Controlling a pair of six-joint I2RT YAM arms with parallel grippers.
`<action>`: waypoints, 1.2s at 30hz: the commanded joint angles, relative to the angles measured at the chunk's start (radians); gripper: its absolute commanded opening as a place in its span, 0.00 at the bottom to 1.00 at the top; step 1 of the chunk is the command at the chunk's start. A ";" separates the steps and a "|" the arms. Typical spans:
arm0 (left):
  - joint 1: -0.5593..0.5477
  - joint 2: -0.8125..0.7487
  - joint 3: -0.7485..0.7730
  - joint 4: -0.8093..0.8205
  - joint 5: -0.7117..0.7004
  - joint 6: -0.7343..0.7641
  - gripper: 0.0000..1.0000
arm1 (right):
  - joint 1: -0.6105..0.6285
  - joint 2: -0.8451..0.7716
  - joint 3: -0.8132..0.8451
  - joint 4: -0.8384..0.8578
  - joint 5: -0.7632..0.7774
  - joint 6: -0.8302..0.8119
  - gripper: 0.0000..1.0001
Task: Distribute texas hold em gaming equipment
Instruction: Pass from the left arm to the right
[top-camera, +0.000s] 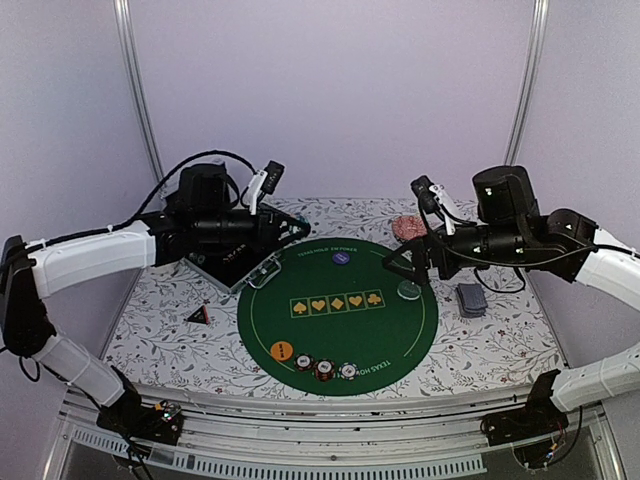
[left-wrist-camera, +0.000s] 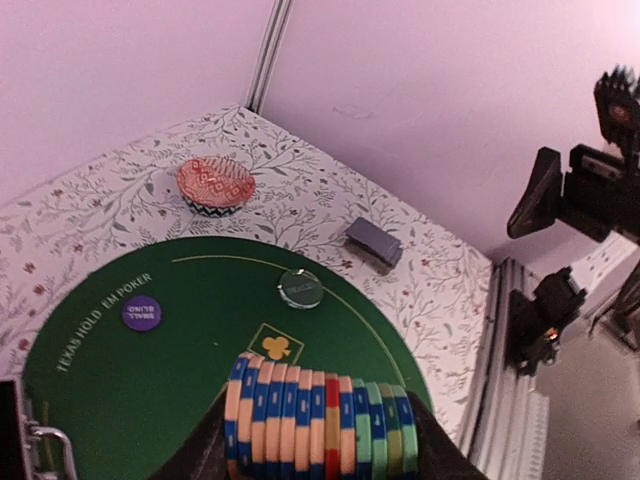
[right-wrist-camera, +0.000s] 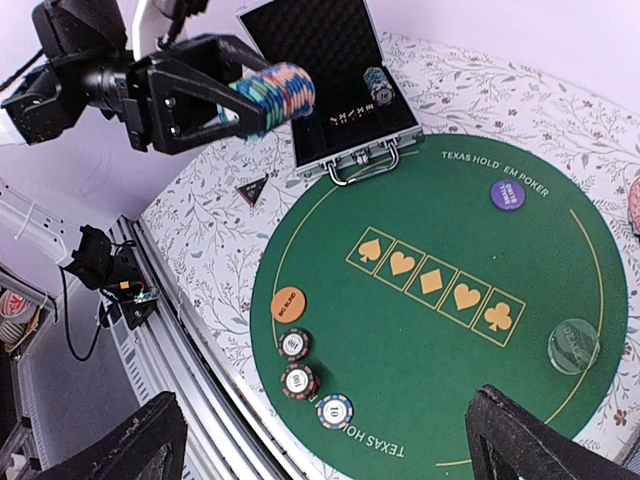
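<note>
A: How is the left gripper (right-wrist-camera: 262, 92) found?
B: It is clenched on a stack of striped poker chips (left-wrist-camera: 320, 425) in blue, peach, red and green, held edge-on between its two black fingers. In the right wrist view the stack is seen at upper left, raised in front of the open silver metal case (right-wrist-camera: 335, 60) with its black lining.
A: And the right gripper (top-camera: 402, 264)?
B: It is released. Its jaws are spread wide, right of centre in the top view, over the upper right edge of the round green felt mat (top-camera: 330, 340). The clear round disc (top-camera: 408, 291) is seen lying near it.
A: Where is the rest of the gaming equipment placed?
B: The purple round disc (top-camera: 341, 258) is laid on the mat's upper part, and the orange round disc (top-camera: 282, 351) at its lower left edge. Three single striped chips (top-camera: 325, 370) are lined up side by side along the bottom edge, just right of the orange disc. The small dark triangular marker (top-camera: 198, 316) is set on the floral-patterned table (top-camera: 150, 340), left of the mat and apart from it. The blue-grey deck of cards (top-camera: 471, 299) is found off the mat at the right, on the table. A few more chips (right-wrist-camera: 377, 85) are seen inside the case.
A: What else is shown?
B: A pink patterned dish (top-camera: 407, 227) is seen beyond the mat at upper right.
</note>
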 joint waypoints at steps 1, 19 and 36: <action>0.011 0.082 -0.004 0.067 0.144 -0.450 0.00 | -0.003 0.031 0.067 -0.078 0.088 -0.070 0.99; 0.041 0.664 0.147 0.484 0.213 -1.015 0.00 | -0.094 0.580 0.437 -0.014 -0.005 -0.638 1.00; 0.070 0.876 0.214 0.547 0.174 -1.156 0.00 | -0.206 1.021 0.590 0.080 -0.249 -0.756 0.94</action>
